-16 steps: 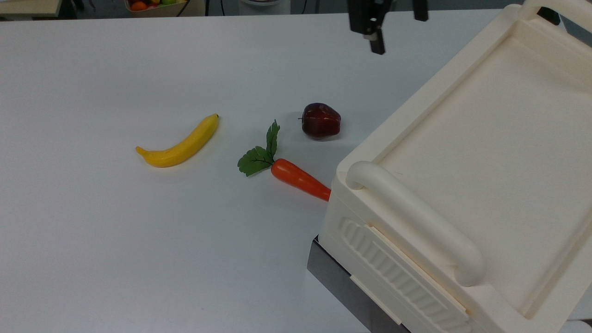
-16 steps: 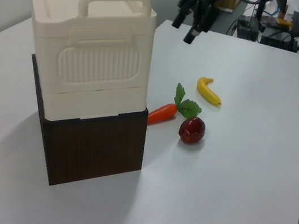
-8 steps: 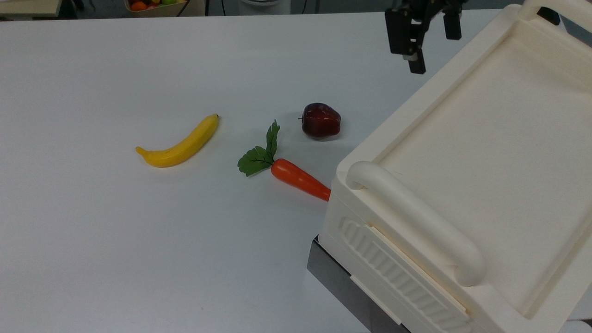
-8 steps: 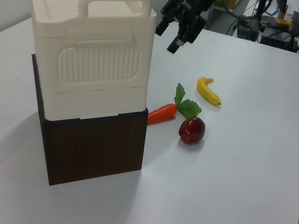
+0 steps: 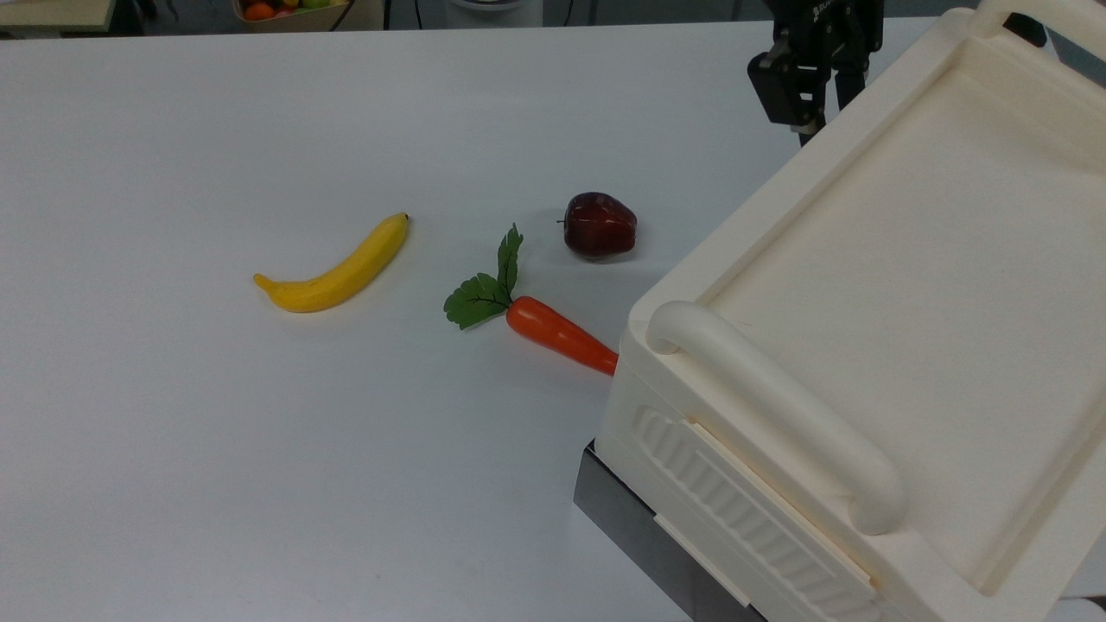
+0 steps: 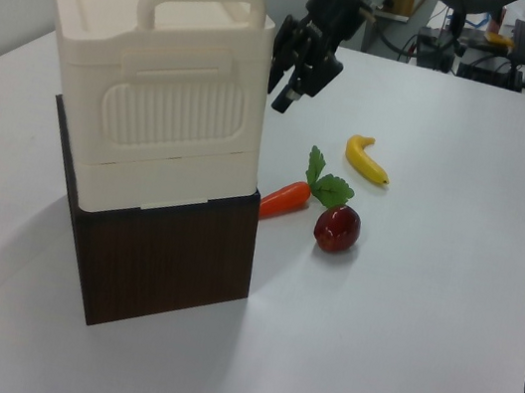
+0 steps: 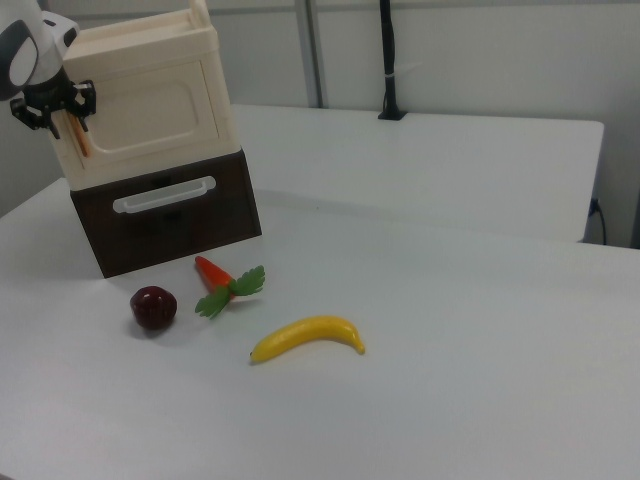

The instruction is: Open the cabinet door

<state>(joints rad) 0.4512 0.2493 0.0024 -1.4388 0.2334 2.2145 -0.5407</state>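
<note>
Now, gripper point(image 6: 283, 87): fingers apart, at the cabinet's upper corner in the left view.
Cabinet point(image 7: 150, 110): cream box on a dark base, at ten o'clock in the right view.
Cabinet door point(image 7: 150, 112): shut, its copper handle point(image 7: 82, 140) on the right view's left edge, just beside the gripper point(image 7: 58, 118).
Table point(image 5: 259, 449): apple point(image 5: 600, 225), carrot point(image 5: 560, 335) and banana point(image 5: 335, 269) lie apart from the gripper point(image 5: 821, 121).

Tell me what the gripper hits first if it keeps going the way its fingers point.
Probably the cabinet door. In the right view the gripper sits at the door's copper handle on the cabinet, fingers aimed at that edge. Depth is unclear, so contact may already be close.
</note>
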